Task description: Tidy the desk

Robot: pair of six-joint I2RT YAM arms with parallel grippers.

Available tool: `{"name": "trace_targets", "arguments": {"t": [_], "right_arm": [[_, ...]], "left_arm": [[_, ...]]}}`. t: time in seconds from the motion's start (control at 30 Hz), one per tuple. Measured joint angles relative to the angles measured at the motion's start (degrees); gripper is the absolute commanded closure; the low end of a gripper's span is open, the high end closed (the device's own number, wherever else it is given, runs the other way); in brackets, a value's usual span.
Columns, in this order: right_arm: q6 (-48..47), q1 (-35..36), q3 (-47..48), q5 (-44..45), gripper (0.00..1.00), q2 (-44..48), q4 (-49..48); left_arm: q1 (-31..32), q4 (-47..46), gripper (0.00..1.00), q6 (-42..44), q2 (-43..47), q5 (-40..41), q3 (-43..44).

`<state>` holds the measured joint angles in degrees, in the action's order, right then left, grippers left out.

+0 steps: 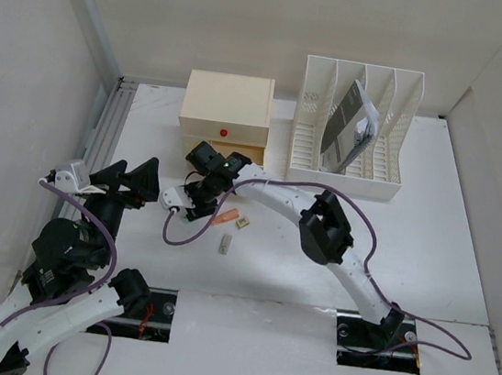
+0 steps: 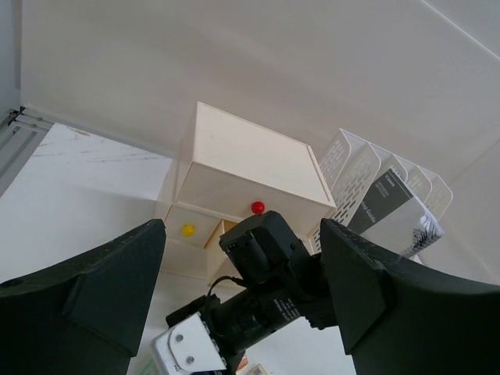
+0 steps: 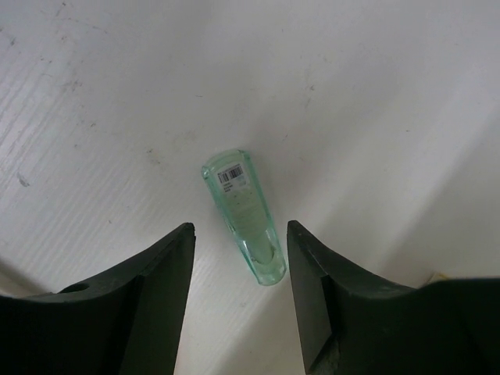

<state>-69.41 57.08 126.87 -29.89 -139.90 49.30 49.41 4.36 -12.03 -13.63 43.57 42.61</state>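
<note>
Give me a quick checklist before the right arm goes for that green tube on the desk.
1. Jaws of the right gripper open: ok.
2. The green tube lying flat on the desk, between the fingers: ok.
3. Both fingers apart from the tube: ok.
4. Height left above the tube: cannot tell.
5. The left gripper open, empty, raised aside: ok.
6. Room in the drawer box: cannot tell.

So the right gripper (image 3: 239, 228) has its two black fingers (image 3: 148, 289) spread apart over the matte white desk (image 3: 117, 117), which is a bit scuffed. A see-through pale green tapered plastic piece (image 3: 246, 219) lies flat there. Its near end sits in the gap, touching neither finger, and the barcode-sticker end points away.
</note>
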Motion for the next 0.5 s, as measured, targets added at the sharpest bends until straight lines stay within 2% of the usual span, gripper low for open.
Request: {"name": "trace_targets", "arguments": {"t": [0.5], "right_arm": [[1.53, 0.0, 5.27, 0.94, 0.38, -5.35, 1.01]], "left_arm": [[0.0, -0.26, 0.22, 0.0, 0.0, -0.63, 0.0]]}}
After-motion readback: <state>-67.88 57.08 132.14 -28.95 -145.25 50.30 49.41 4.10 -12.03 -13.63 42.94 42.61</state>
